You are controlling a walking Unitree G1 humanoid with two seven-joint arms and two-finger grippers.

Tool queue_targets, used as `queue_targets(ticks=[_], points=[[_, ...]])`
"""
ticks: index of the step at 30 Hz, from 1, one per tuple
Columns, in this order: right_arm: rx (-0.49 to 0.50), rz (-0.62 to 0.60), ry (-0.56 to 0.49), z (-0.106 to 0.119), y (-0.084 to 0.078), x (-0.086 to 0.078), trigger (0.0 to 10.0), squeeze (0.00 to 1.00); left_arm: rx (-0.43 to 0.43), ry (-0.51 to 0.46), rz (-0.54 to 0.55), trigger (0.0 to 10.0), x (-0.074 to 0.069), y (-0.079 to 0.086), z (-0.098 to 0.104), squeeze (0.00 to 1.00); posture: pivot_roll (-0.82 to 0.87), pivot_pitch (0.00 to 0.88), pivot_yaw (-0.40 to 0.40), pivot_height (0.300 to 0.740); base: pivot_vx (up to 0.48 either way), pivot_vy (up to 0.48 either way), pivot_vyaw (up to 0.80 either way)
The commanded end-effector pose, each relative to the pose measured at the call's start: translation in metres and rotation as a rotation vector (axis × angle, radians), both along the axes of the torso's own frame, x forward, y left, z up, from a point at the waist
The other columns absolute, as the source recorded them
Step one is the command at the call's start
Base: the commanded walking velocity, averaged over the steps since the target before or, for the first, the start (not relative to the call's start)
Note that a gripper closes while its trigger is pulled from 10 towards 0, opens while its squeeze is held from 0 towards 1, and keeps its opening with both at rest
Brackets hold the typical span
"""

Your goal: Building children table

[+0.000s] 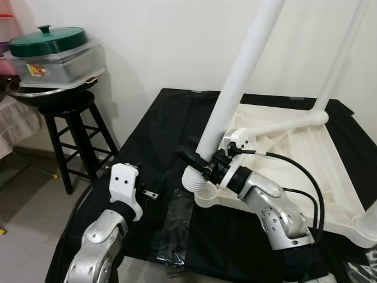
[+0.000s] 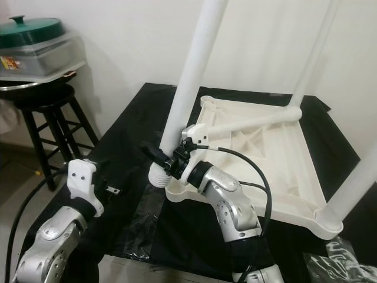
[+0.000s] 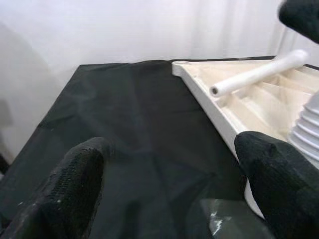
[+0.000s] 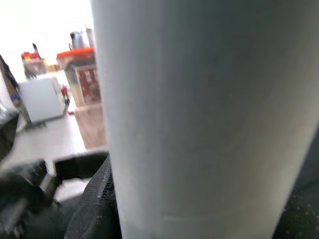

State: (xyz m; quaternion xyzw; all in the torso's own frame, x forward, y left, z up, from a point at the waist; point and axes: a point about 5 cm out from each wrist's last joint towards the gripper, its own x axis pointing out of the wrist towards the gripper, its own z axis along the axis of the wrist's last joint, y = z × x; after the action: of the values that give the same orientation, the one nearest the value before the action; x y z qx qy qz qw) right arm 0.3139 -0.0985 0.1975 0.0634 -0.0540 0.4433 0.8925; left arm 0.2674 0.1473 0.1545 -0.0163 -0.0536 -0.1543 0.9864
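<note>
- Leg-fitting step: right claw (image 1: 197, 158) clamped on white leg (image 1: 238, 82), threaded end at near-left socket of upturned tabletop (image 1: 306, 159) on black-draped counter (image 1: 147, 177).
- Left claw (image 3: 169, 184) apart, idle, left of tabletop.
- Next, likely: straighten leg, screw down.

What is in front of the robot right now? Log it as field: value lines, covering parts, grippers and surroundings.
surface: black cloth spread on the counter
tabletop: white tabletop lying underside up on the cloth
held leg: white leg tilted, threaded end at the near corner socket
other legs: two stand in corner sockets, one loose leg lies across the underside
right gripper: right gripper clamped on the held leg near its base
left gripper: left gripper open, over the cloth beside the tabletop
surroundings: black stool carrying a green lidded container
</note>
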Motion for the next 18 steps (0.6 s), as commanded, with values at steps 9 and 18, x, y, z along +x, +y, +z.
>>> queue_targets(ticks=[9,18], points=[[-0.120,0.158,-0.056,0.019,-0.002,0.007,10.0,0.00,0.002,0.016,-0.001,10.0,-0.014,0.008,0.008,0.00,0.04,0.123,-0.021,0.740,0.000,0.000,0.80],[-0.181,0.361,-0.088,0.037,-0.002,0.016,10.0,0.00,-0.016,0.051,-0.016,10.0,-0.031,0.009,0.013,0.00,0.06,0.185,-0.032,0.740,0.000,-0.203,0.00]])
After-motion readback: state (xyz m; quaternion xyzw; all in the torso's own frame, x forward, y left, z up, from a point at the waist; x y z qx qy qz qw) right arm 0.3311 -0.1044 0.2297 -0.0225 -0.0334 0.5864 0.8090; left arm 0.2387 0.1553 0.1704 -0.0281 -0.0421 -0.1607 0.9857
